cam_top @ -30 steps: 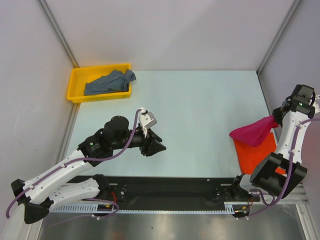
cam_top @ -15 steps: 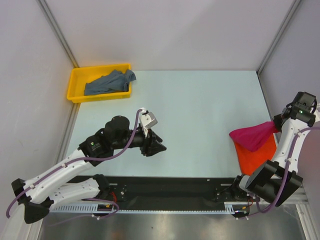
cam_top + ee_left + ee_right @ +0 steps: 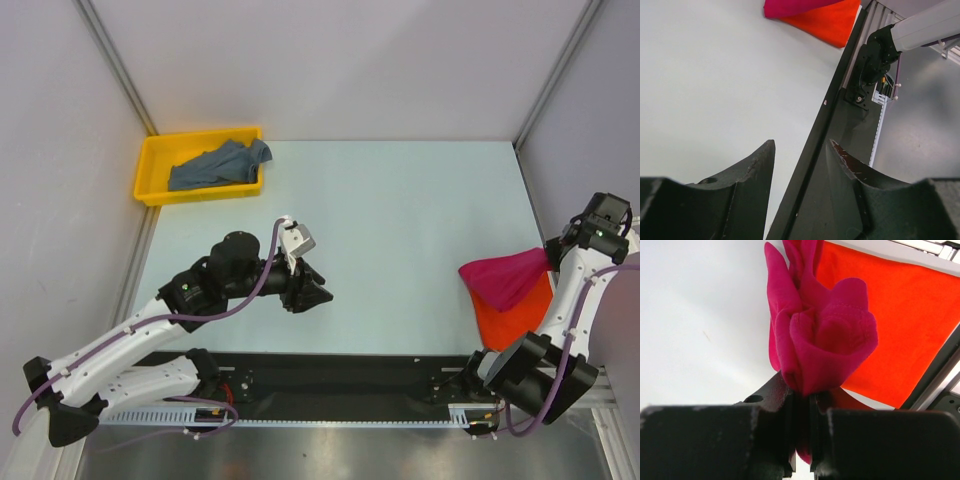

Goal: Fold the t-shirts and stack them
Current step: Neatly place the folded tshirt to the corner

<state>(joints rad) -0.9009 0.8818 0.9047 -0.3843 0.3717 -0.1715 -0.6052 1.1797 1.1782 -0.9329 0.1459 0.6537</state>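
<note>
At the frame's right edge the right gripper [image 3: 801,395] clamped the pink shirt [image 3: 503,275] over the orange shirt [image 3: 512,312]. The left gripper [image 3: 312,292], jaws apart, hung over the table [image 3: 400,220], well apart from them.

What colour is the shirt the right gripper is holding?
The shirt is crimson-pink, clearest in the right wrist view.

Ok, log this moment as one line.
right gripper: shut on crimson-pink t-shirt, partly over orange-red t-shirt | left gripper: open, empty | grey-blue t-shirt: in yellow tray

The crimson-pink t-shirt [image 3: 825,335] is soft matt cloth; the orange-red t-shirt [image 3: 905,315] smooth cloth; the yellow tray [image 3: 146,170] glossy plastic.
</note>
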